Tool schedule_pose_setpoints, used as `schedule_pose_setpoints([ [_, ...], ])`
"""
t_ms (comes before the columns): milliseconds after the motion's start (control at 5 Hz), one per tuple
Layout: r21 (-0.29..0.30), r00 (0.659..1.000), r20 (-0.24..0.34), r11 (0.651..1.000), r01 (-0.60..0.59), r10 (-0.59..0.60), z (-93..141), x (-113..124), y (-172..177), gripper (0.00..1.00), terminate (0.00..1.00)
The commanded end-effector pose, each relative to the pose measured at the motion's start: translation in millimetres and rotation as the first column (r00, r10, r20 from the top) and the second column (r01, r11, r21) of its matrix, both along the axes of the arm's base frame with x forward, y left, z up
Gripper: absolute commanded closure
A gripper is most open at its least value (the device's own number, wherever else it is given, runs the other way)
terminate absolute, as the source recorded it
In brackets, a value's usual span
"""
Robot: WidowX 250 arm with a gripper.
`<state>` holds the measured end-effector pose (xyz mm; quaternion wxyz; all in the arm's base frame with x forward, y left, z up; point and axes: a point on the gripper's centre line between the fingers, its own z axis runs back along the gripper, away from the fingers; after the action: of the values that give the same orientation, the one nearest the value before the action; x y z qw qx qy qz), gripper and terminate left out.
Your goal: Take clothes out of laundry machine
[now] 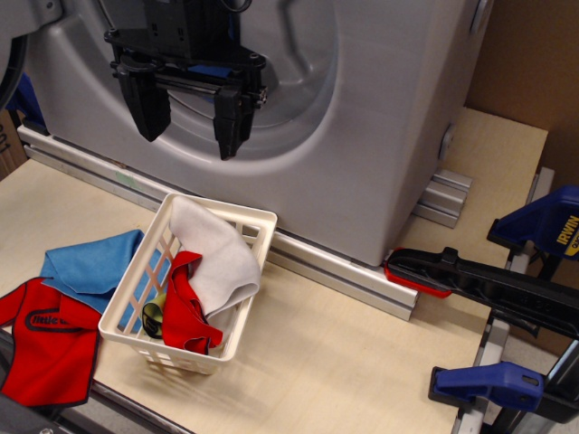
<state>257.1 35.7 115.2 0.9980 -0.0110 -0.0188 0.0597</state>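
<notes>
The grey laundry machine fills the back, its round front opening at the upper left. My black gripper hangs in front of that opening, fingers pointing down, open and empty. A blue cloth lies flat on the table at the left, with one edge under the white slatted basket. A sliver of blue shows behind the gripper body; I cannot tell what it is. The drum's inside is mostly hidden by the gripper.
The basket holds a white cloth and a red cloth. A red cloth with black trim lies at the front left. An aluminium rail runs along the machine's base. Blue and black clamps stand at the right edge.
</notes>
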Motion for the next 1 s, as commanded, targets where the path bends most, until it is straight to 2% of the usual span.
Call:
schedule_pose_setpoints([
  [0,0.0,1.0,0.0,1.0,0.0,0.0,0.0,0.0,0.0,0.0,0.0],
  [200,0.073,0.994,0.091,0.996,-0.06,0.053,-3.3,14.1,29.5,0.0,0.0],
  [400,0.195,0.983,0.175,0.976,-0.095,0.06,0.5,24.7,55.9,0.0,0.0],
  [600,0.235,0.965,0.261,0.966,-0.104,0.04,-0.2,34.3,72.0,0.0,0.0],
  [800,0.245,0.947,0.319,0.963,-0.116,0.032,-4.4,49.7,80.7,0.0,0.0],
])
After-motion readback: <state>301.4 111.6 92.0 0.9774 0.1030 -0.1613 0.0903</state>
